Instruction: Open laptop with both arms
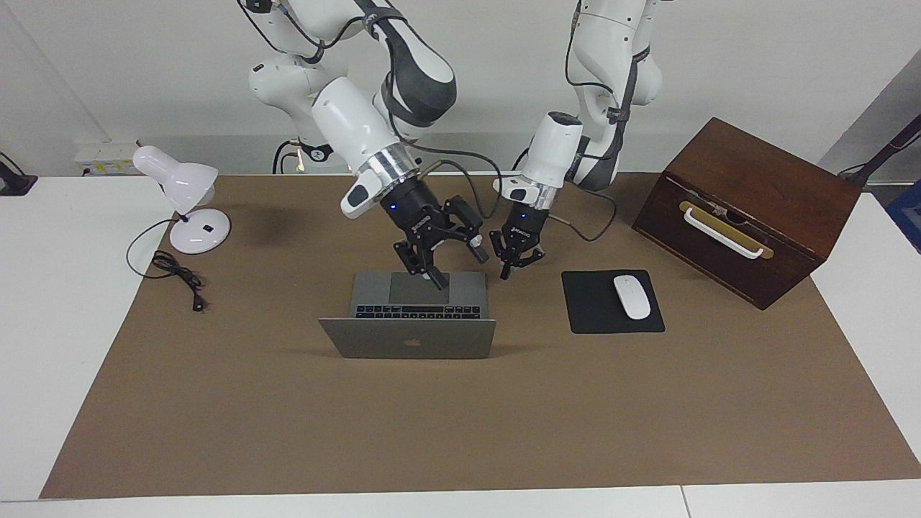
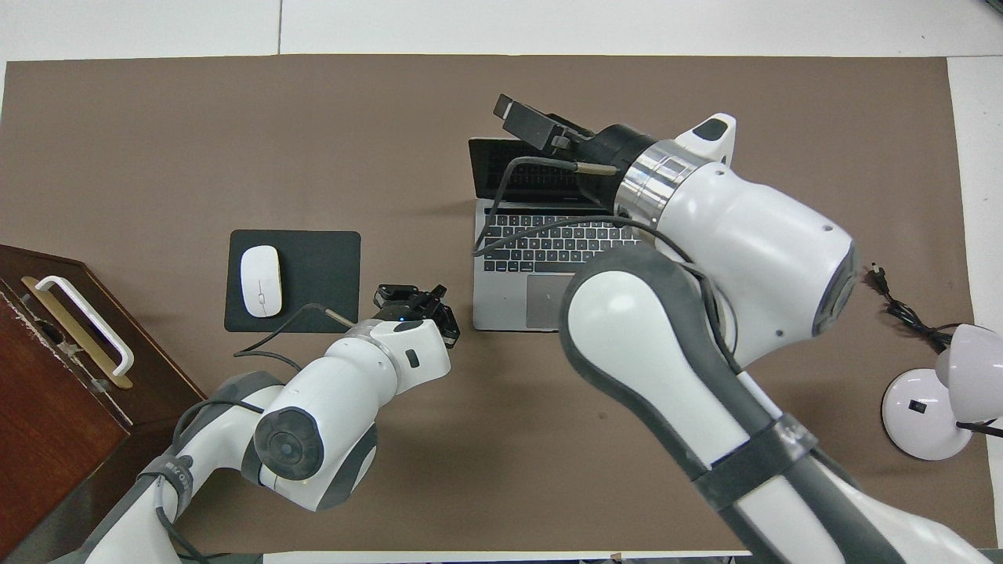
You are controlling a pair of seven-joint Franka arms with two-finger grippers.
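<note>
An apple logo [image 1: 411, 342] stands out pale on the silver-grey lid of the open laptop [image 1: 408, 338], the one sign that can be made out with certainty. Small white lettering runs along the body of the right gripper [image 1: 440, 254] and of the left gripper [image 1: 519, 260], but it is too small to read. The keys of the laptop's black keyboard [image 2: 548, 241] carry white characters, none of them legible. A dark marking sits on the base of the white desk lamp [image 1: 199, 231]; what it says cannot be told.
</note>
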